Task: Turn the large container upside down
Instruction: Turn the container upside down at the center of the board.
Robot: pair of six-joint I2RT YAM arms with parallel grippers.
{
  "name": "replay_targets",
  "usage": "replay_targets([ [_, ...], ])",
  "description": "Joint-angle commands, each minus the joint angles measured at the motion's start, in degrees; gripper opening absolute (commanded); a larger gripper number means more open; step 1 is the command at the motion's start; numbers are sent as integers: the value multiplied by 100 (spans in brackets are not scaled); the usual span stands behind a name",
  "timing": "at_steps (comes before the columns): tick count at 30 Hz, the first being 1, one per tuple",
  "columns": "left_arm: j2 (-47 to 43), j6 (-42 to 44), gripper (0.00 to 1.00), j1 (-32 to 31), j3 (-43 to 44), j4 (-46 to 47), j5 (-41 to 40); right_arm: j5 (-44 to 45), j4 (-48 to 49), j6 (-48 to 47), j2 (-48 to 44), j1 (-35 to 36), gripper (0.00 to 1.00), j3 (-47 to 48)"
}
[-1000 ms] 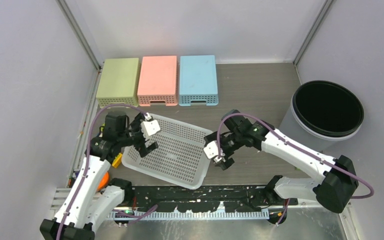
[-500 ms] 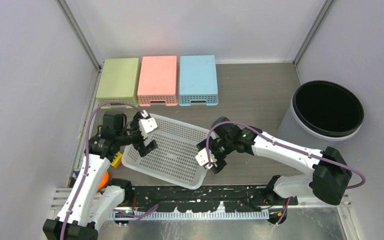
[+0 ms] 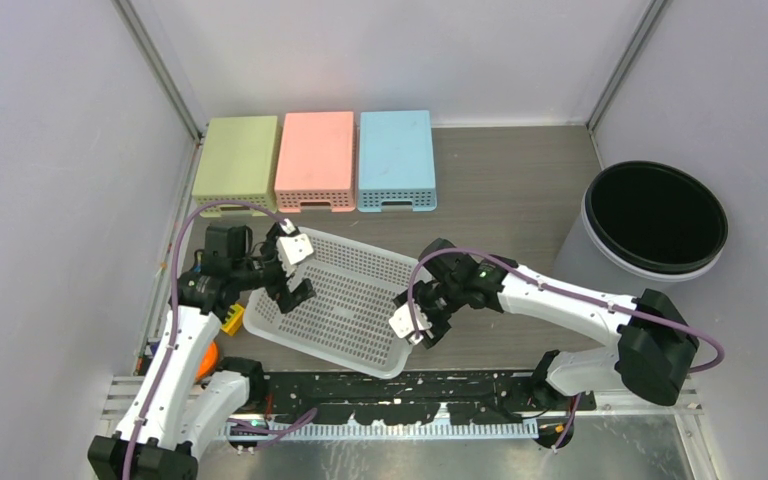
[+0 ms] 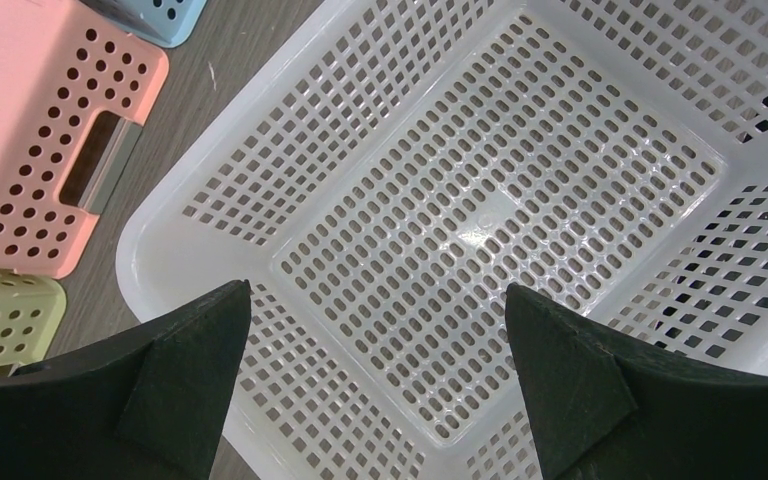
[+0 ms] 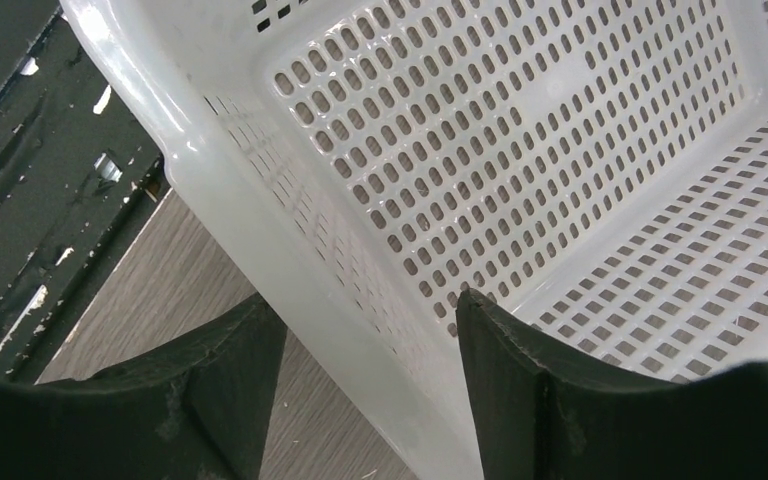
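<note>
The large container is a white perforated basket [image 3: 345, 305] lying open side up in the middle of the table, a little askew. My left gripper [image 3: 295, 270] is open and empty, hovering over the basket's left end. In the left wrist view the gripper [image 4: 376, 290] looks down onto the basket floor [image 4: 490, 200]. My right gripper [image 3: 412, 325] is open at the basket's right end. In the right wrist view the gripper [image 5: 368, 298] straddles the basket's rim [image 5: 260, 200], one finger inside the wall and one outside, with a gap on the outer side.
Three small baskets stand upside down at the back: green [image 3: 237, 163], pink [image 3: 316, 158], blue [image 3: 396, 158]. A black-lined round bin [image 3: 655, 218] stands at the right. Yellow and orange items [image 3: 222, 335] lie by the left arm. A black rail [image 3: 390, 398] runs along the near edge.
My right gripper has moved left and down until its open fingers straddle the basket's right rim. The left gripper has barely shifted. The basket has not moved.
</note>
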Motion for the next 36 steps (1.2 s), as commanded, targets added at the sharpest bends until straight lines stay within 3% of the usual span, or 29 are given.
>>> replay_targets([
  [1,6,-59,100,51,144,90,210,-136,-92,-181,31,58,66,95],
  [4,11,-65,100,55,144,84,206,-202,-233,-319,23,71,59,136],
  [14,-2,-51,100,69,137,89,249,-393,-664,-551,-3,81,54,256],
  [25,-20,-5,100,73,210,6,346,-376,-758,-637,-44,81,27,295],
  [29,4,66,100,78,668,-275,476,-556,-959,-637,-178,81,26,379],
  [36,403,789,100,78,2059,-1656,1011,-1225,-1738,-812,-262,81,25,743],
])
